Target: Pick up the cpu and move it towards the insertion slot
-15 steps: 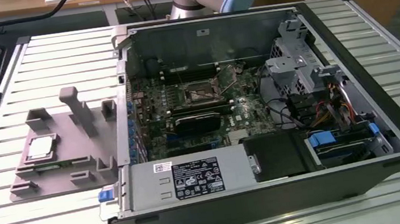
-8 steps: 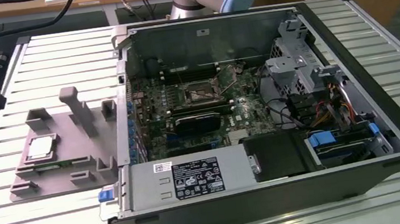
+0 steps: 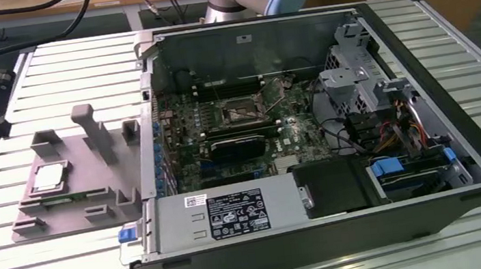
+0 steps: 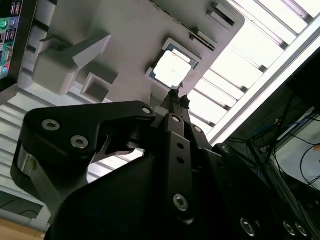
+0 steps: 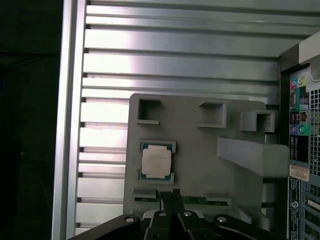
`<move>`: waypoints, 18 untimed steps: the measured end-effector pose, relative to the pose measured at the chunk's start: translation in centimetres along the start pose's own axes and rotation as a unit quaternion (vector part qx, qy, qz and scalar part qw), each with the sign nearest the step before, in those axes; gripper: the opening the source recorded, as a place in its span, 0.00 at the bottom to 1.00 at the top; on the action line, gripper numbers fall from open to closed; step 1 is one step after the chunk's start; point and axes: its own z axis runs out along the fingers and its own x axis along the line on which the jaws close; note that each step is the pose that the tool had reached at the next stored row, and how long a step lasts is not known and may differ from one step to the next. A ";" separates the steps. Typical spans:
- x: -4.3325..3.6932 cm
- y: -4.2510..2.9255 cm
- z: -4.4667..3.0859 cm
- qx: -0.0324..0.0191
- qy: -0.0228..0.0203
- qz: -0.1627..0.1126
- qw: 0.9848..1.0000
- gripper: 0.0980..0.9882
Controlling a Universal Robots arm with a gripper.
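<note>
The gripper [image 5: 173, 194], closed on nothing, hovers near the cpu [image 5: 156, 161], lying flat, silver face up, in the grey fixture [image 5: 200, 145].

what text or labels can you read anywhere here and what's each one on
power supply label, exterior view: print too small to read
small sticker beside it: too small to read
rear-panel label, first wrist view: blurred, unreadable
cpu top: no legible marking
So nothing can be quoted.
</note>
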 end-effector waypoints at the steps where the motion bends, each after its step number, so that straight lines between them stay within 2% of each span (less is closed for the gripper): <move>1: 0.07 0.00 0.10 -0.001 -0.001 0.000 1.000 0.00; 4: 0.26 -0.01 0.48 -0.003 -0.004 0.000 1.000 0.00; 11: 0.42 -0.05 1.58 -0.004 -0.007 0.000 1.000 0.00; 18: 0.67 -0.09 2.80 -0.005 -0.007 0.000 1.000 0.00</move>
